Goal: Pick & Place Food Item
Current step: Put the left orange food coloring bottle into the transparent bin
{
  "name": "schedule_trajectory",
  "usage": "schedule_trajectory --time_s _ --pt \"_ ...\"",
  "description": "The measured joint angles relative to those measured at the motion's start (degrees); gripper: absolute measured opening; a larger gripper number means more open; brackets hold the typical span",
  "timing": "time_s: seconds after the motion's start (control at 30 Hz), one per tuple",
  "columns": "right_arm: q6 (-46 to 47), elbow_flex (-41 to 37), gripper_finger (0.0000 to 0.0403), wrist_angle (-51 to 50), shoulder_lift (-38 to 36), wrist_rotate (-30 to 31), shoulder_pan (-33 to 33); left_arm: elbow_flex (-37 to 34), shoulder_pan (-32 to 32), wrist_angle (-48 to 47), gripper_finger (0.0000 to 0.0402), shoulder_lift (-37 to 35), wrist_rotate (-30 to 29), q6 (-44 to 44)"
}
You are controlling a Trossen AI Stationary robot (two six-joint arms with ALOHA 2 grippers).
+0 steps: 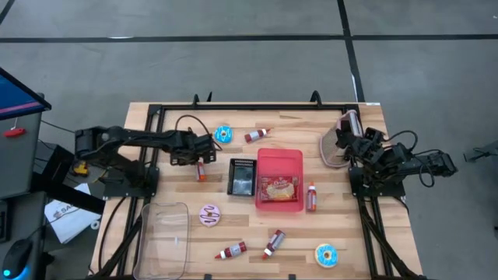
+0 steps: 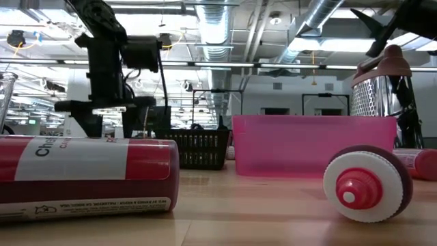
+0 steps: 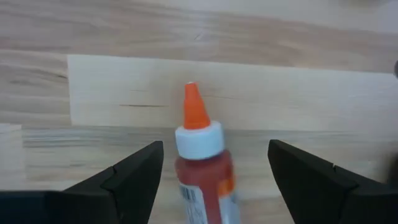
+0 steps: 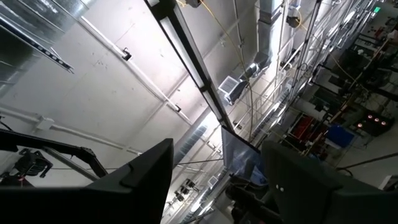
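1. Two arms are at the wooden table [image 1: 327,225]. The left gripper [image 3: 214,171] hangs over a sauce bottle [image 3: 202,165] lying flat on the wood, its fingers [image 3: 134,177] spread wide on either side of the bottle and not touching it.
2. From above, that bottle [image 1: 201,170] lies just left of a small black basket [image 1: 242,176], well apart from the pink bin [image 1: 279,159].
3. A packaged snack [image 1: 279,188] rests inside the pink bin.
4. The right gripper [image 4: 214,180] waits at the table's right edge, tilted up toward the ceiling, jaws spread and empty.
5. Another bottle [image 1: 311,197] lies just right of the bin; a clear tray [image 1: 163,241] sits at the near left corner.
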Motion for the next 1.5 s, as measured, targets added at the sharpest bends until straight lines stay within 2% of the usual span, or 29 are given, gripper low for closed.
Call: schedule_trajectory --time_s 0.23,0.33,0.43,0.67,0.87,1.03,1.2,1.3,1.5 --pt "-0.04 0.00 0.0235 0.04 0.00 -0.32 0.69 0.00 0.98 1.13 0.0287 5.08 0.09 0.00" --pt "-0.02 0.02 0.0235 0.07 0.00 -0.32 0.72 0.02 1.00 1.74 0.0275 6.48 -0.16 -0.01" --pt "-0.02 0.00 0.0235 0.19 0.00 -0.29 0.78 0.16 0.98 1.56 0.0240 7.02 -0.31 0.01" --pt "0.00 0.02 0.0235 0.22 0.00 -0.21 1.03 -0.09 1.00 2.65 0.0110 5.55 -2.38 1.08" --pt "0.00 0.00 0.0235 0.22 0.00 -0.18 1.03 -0.07 1.22 5.61 0.0109 0.22 -1.82 5.74" --pt "0.46 0.00 0.0235 0.26 -0.02 -0.20 1.03 -0.04 -1.19 9.64 0.0109 -8.93 4.65 13.11" --pt "0.46 0.00 0.0235 0.20 0.00 -0.15 1.03 -0.04 -7.27 10.83 0.0109 -19.13 17.04 20.41" --pt "0.48 0.00 0.0235 0.22 0.00 0.53 1.03 -0.04 -11.39 14.61 0.0109 -24.54 24.41 19.55" --pt "1.68 0.00 0.0235 0.25 0.00 1.28 1.03 0.02 -21.82 21.00 0.0109 -32.26 25.95 10.78"
